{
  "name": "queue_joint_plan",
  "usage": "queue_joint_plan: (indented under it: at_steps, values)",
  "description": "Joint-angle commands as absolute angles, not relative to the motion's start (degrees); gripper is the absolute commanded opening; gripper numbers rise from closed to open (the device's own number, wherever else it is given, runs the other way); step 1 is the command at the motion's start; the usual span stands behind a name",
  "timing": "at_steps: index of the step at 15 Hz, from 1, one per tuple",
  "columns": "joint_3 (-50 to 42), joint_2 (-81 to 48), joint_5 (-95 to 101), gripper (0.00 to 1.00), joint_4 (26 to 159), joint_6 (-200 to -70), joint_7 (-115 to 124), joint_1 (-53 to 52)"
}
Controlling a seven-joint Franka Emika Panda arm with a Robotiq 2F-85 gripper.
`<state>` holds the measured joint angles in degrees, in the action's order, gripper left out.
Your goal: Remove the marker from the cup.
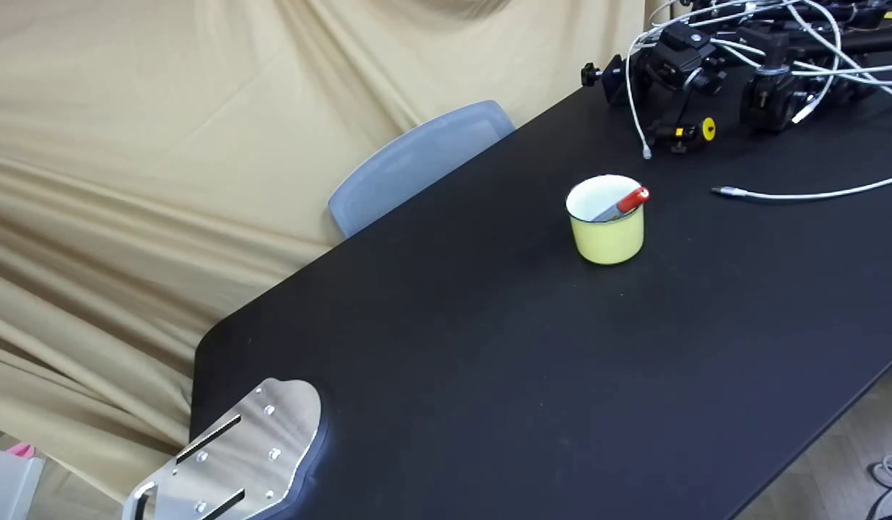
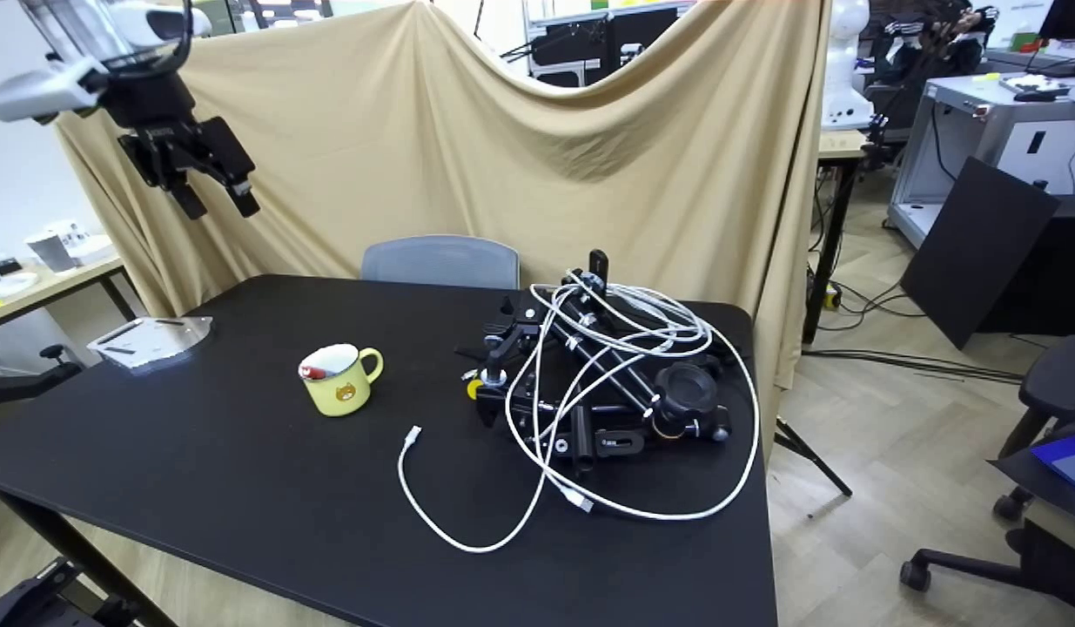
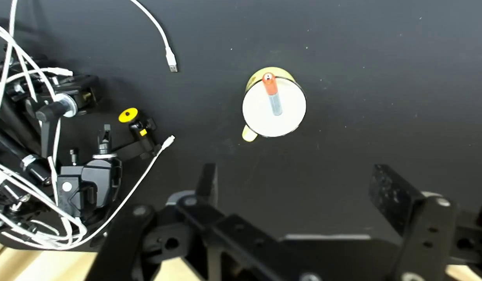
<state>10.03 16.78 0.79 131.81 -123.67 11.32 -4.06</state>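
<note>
Spread wide at the jaws of the gripper (image 3: 297, 189), released, and well parted between the black fingers (image 3: 393, 197). Held high over the table (image 2: 241, 488) in an exterior view, well apart from the cup (image 2: 335, 390) and up to its left in the picture.

For the marker (image 3: 273, 95), on past the fingertips in the wrist view, slightly left of the gap's middle; set inside the upright cup and leaning at the rim.

Printed on the cup's pale yellow wall with a small brown animal face (image 2: 346, 392). Dotted with a dark spot on the tip of the marker's red end. Marked faintly on the gripper's housing, too small to read.

Tilted along the marker's long axis, from a grey end down in the white interior to a red end up over the rim. Pointed red-first toward the top of the wrist view, grey end toward the gripper.

Farther out, strewn beside the cup with black mounting gear (image 2: 687, 389) and white cables (image 3: 170, 57). Backed, beyond the table, by a grey chair (image 2: 441, 264) and a tan curtain (image 2: 363, 139).
</note>
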Motion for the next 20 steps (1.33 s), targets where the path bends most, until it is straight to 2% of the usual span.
queue_joint_plan:
  at_steps: [1, 20]
  values:
    - [10.1, 12.7, 2.5, 1.0, 134.7, -130.3, 13.6, -4.1]
    - [7.8, -3.4, 2.8, 1.0, 139.5, -137.5, 11.3, -5.4]
